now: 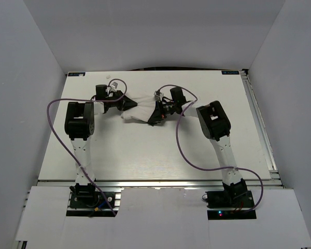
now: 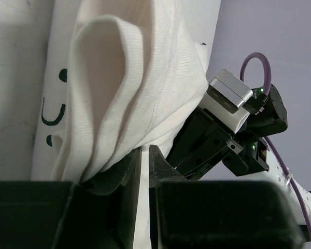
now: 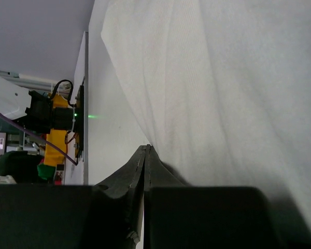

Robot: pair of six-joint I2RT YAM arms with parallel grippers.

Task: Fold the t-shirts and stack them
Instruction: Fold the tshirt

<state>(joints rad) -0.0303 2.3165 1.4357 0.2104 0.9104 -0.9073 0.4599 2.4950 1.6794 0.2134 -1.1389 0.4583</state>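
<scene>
Likely early spreading: holding the t-shirt (image 1: 139, 112) bunched at the top view's upper middle, left gripper (image 2: 145, 153) clamped on a fold, right gripper (image 3: 146, 150) pinched shut on its edge. Next: draw apart, lay flat.

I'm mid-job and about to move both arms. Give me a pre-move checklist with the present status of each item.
1. Left pincer grip on the white cotton t-shirt with dark printed lettering: ok, fabric is pinched between its closed jaws.
2. Right pincer grip: cannot tell. Its jaws are shut at the cloth's edge, but no fabric shows between them.
3. Shirt flat enough to fold: not ok, it is bunched in deep folds between the two pincers.
4. Pincers apart from each other: ok, the top view shows cloth between them.
5. Shirt within the edges of the white table: ok.
</scene>
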